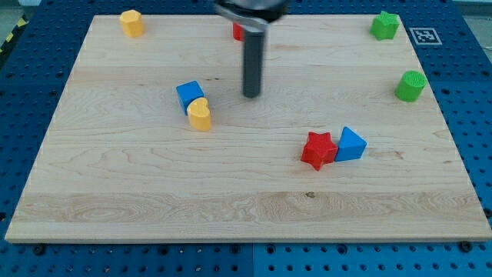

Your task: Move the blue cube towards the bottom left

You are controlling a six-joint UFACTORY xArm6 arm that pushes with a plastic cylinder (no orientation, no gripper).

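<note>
The blue cube [189, 94] sits left of the board's middle, touching a yellow heart-shaped block [200, 115] at its lower right. My tip [251, 95] is moving over the board to the right of the blue cube, about a cube's width and a half away, not touching it. The rod rises straight toward the view's top.
A red star [318, 149] touches a blue triangular block [350, 144] at lower right. A yellow block [132, 23] is at top left. A red block [238, 31] is partly hidden behind the rod. A green star [384, 25] and green cylinder [411, 85] stand at right.
</note>
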